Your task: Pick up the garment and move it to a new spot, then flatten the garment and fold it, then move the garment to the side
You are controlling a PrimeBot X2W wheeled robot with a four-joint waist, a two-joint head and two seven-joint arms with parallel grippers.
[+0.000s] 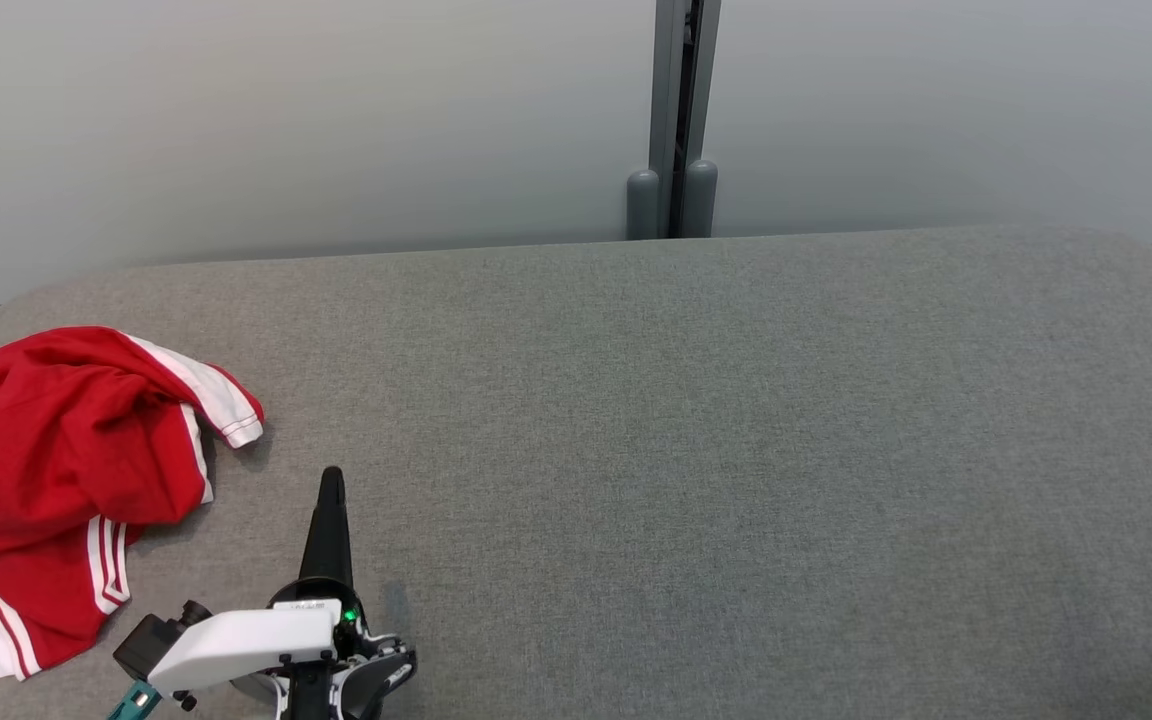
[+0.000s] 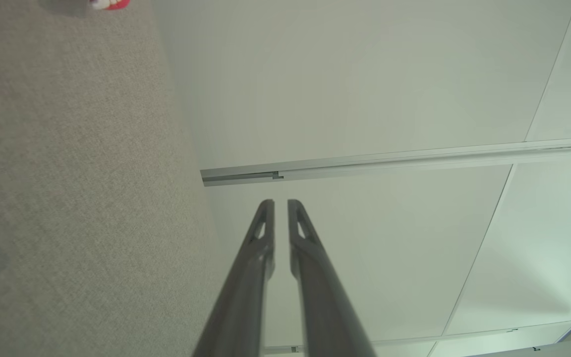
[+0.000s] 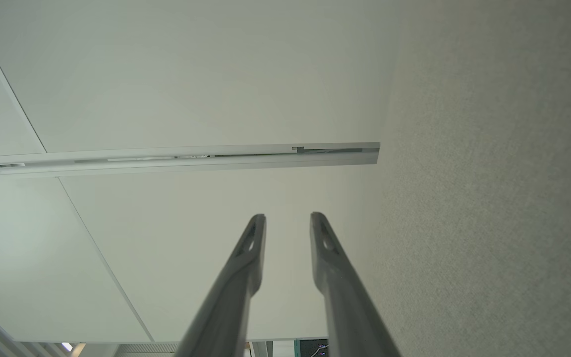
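The garment (image 1: 56, 470) is a red shirt with white stripes and white trim, and it lies crumpled in a heap at the far left of the grey cloth-covered surface (image 1: 686, 450), running off the left edge of the head view. One white-edged sleeve sticks out toward the middle of the surface. Nothing grips it.

The left gripper (image 1: 332, 480) stands just to the right of the heap, near it but apart. Its dark fingers point away toward the pale wall (image 1: 336, 120), and from above they read as one slim spike. In the left wrist view the left gripper (image 2: 280, 203) has its fingers drawn almost together – only a thin slit between them – and they pinch nothing. A scrap of the red and white cloth shows at the top left corner of that view.

The right gripper (image 3: 287, 218) has its fingers parted with a clear gap between the tips – nothing held. The grey surface runs along the right side of that view and a metal rail (image 3: 176, 156) crosses the wall beyond
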